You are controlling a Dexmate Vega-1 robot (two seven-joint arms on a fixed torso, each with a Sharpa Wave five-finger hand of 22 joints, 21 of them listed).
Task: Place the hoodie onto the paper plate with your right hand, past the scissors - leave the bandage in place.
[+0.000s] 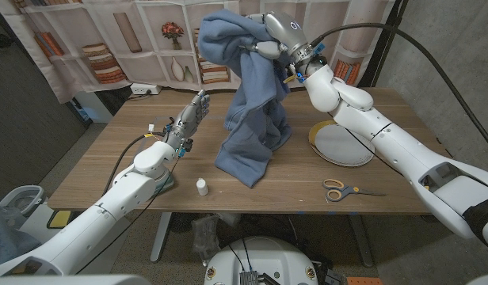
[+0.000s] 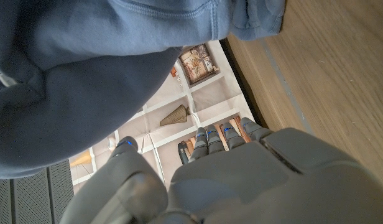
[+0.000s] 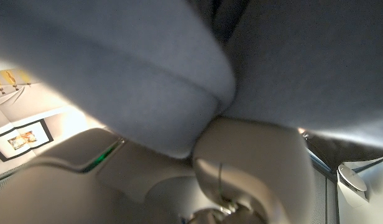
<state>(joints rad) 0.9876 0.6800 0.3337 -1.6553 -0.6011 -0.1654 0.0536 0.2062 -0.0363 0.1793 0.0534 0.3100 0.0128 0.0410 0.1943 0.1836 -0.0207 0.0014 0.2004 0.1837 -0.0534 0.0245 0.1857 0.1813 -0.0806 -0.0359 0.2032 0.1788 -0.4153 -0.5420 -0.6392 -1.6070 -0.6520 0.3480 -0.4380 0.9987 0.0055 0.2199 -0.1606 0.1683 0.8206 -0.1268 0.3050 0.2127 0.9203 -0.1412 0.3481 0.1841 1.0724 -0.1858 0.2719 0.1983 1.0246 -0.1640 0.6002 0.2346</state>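
Note:
A blue hoodie (image 1: pixel 252 103) hangs in the air above the table's middle, its lower end touching the wood. My right hand (image 1: pixel 273 36) grips its top, high at the back. In the right wrist view the hoodie's fabric (image 3: pixel 179 68) presses against that hand (image 3: pixel 241 168). The paper plate (image 1: pixel 343 144) lies to the right of the hoodie. Yellow-handled scissors (image 1: pixel 343 191) lie near the front edge, in front of the plate. My left hand (image 1: pixel 190 119) stands raised left of the hoodie, fingers apart, holding nothing. In the left wrist view the hoodie (image 2: pixel 86 68) hangs close beyond my left hand (image 2: pixel 204 180).
A small white bottle (image 1: pixel 202 187) stands near the front edge, left of the hoodie. A shelf-printed curtain (image 1: pixel 133 39) hangs behind the table. My right arm (image 1: pixel 386 134) stretches over the plate's right side.

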